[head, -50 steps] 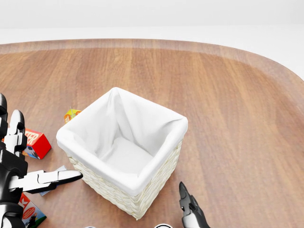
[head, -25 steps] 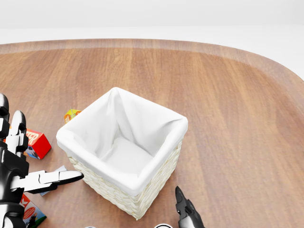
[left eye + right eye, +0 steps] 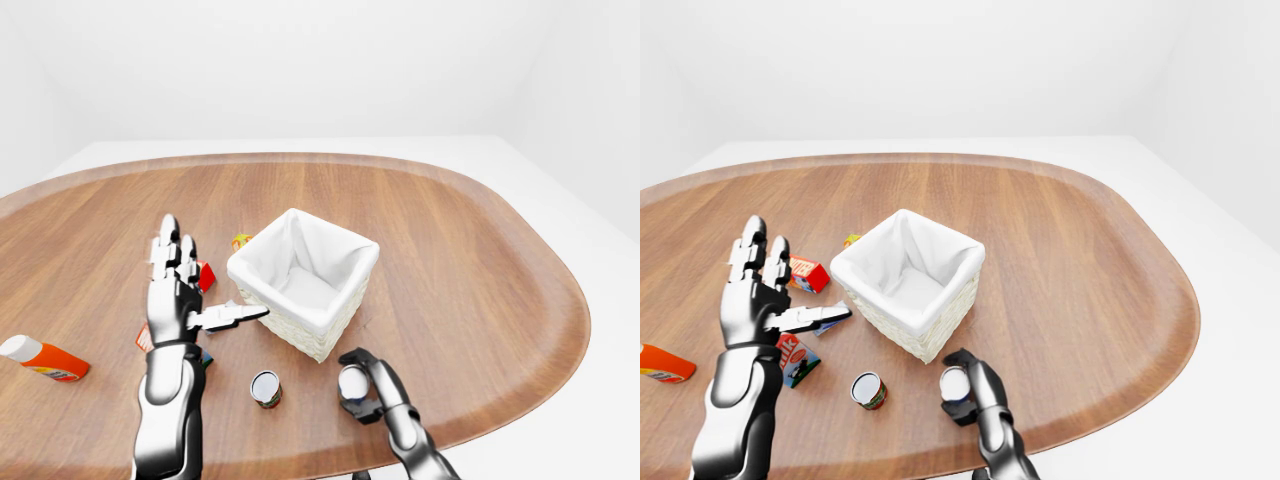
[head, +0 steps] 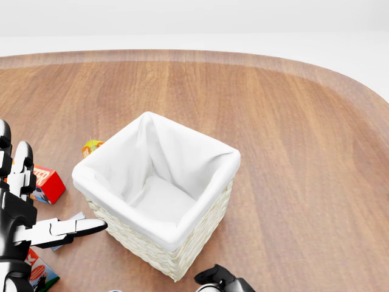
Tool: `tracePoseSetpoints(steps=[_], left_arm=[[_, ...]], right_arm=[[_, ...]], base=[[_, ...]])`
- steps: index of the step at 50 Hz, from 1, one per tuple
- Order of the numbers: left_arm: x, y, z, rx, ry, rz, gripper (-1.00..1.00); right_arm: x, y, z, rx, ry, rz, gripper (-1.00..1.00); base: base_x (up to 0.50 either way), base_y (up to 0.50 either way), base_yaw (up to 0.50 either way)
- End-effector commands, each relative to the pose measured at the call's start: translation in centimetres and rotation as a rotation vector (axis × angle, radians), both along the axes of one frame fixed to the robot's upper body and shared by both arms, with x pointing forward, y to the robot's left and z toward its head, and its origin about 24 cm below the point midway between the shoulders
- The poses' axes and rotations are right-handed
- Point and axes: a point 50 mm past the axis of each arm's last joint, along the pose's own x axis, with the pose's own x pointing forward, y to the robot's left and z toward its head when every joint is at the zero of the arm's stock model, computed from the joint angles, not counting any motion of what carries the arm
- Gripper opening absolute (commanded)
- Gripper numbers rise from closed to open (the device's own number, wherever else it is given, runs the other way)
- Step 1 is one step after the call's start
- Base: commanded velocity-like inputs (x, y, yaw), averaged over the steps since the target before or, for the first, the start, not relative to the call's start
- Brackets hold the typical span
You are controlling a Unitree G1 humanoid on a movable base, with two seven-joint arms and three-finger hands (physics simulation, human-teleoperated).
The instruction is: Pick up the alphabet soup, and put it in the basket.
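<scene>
My right hand (image 3: 962,390) grips the soup can (image 3: 954,383) on the tabletop (image 3: 470,250), just below the basket (image 3: 303,283).

Left-eye view: my right fingers (image 3: 372,372) are curled round the upright can, whose label I cannot read; the white-lined basket holds nothing I can see. My left hand (image 3: 178,295) is spread flat, grasping nothing, beside the basket. A second can (image 3: 265,388) lies nearby, an orange bottle (image 3: 42,358) far left.
Head view: the basket's liner is bare inside; a red box (image 4: 46,183) shows white lettering too small to read.
Right-eye view: a carton (image 3: 795,359) lies under my left hand, its print partly readable: "ilk".
</scene>
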Motion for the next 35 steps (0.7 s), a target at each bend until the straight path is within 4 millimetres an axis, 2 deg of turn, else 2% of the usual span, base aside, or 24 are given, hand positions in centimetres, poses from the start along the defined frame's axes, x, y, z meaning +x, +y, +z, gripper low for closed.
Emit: tracePoseSetpoints(steps=[1,21,35], left_arm=[[0.0,0.0,-0.1,0.001,0.004,0.001,1.00],[0.0,0.0,-0.1,0.002,0.004,0.000,1.00],[0.0,0.0,-0.1,-0.001,0.002,0.000,1.00]], right_arm=[[0.0,-0.3,-0.2,-0.021,0.002,-0.008,-1.00],[-0.1,-0.4,-0.2,-0.029,-0.005,-0.016,-1.00],[0.2,-1.1,2.2,0.018,-0.103,-0.038,-1.00]], base=[[0.00,0.00,0.00],[0.00,0.00,0.00],[0.00,0.00,0.00]])
